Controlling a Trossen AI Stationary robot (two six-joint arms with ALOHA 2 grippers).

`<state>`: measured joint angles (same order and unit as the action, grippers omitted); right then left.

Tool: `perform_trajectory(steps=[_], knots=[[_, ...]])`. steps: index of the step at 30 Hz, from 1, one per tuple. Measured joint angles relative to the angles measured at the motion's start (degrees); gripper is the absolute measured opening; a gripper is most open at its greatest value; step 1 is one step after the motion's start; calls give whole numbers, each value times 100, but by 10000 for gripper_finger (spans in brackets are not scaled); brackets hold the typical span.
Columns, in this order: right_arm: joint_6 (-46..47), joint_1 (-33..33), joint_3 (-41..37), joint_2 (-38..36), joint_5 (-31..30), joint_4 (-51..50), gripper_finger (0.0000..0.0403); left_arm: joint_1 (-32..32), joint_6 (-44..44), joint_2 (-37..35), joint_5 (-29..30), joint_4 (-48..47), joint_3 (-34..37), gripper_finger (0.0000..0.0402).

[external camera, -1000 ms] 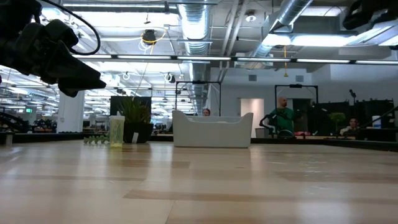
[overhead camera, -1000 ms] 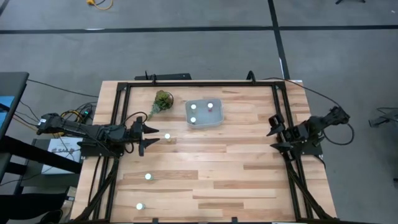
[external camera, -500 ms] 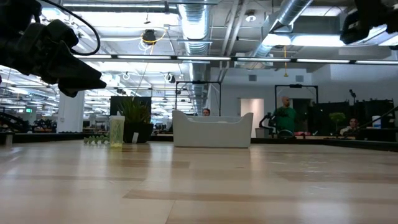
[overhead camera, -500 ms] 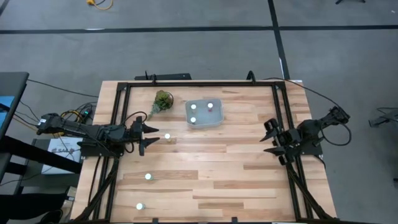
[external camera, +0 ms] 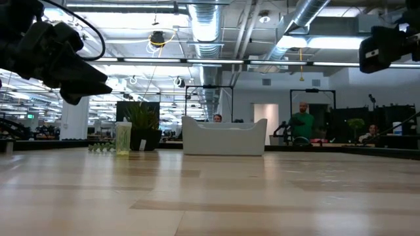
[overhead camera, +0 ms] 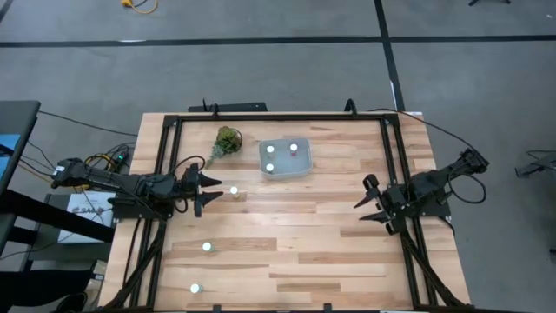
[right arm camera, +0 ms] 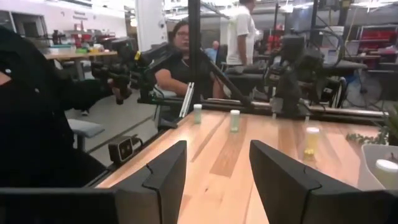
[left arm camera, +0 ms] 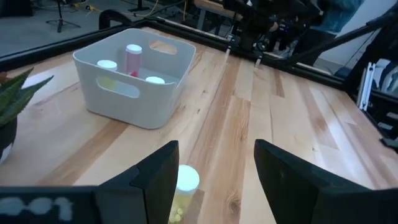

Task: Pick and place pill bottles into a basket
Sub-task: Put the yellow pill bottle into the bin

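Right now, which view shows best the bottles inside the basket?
The left wrist view: it looks into the basket and shows three bottles with their bodies. The high view shows only three white caps. The low view shows only its wall; the right wrist view only a corner.

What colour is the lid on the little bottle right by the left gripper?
White, on the pill bottle; the left wrist view shows it best.
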<state>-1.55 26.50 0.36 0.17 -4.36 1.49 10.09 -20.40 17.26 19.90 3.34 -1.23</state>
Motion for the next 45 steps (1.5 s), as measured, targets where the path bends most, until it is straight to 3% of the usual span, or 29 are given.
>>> perform_trajectory(steps=[13, 27, 32, 38, 45], knots=[[-36, 0, -2, 17, -17, -1, 168, 1, -403, 0, -174, 46, 0, 199], [-36, 0, -7, 17, -17, 1, 168, 0, 697, 194, -616, -391, -87, 199], [-36, 0, -7, 17, -17, 1, 168, 2, 732, 826, -524, -406, -90, 199], [-37, 0, -7, 17, -17, 1, 168, 0, 646, 1877, 132, -314, -90, 199], [-36, 0, -9, 17, -17, 1, 168, -2, 399, 2523, 481, 41, -79, 199]])
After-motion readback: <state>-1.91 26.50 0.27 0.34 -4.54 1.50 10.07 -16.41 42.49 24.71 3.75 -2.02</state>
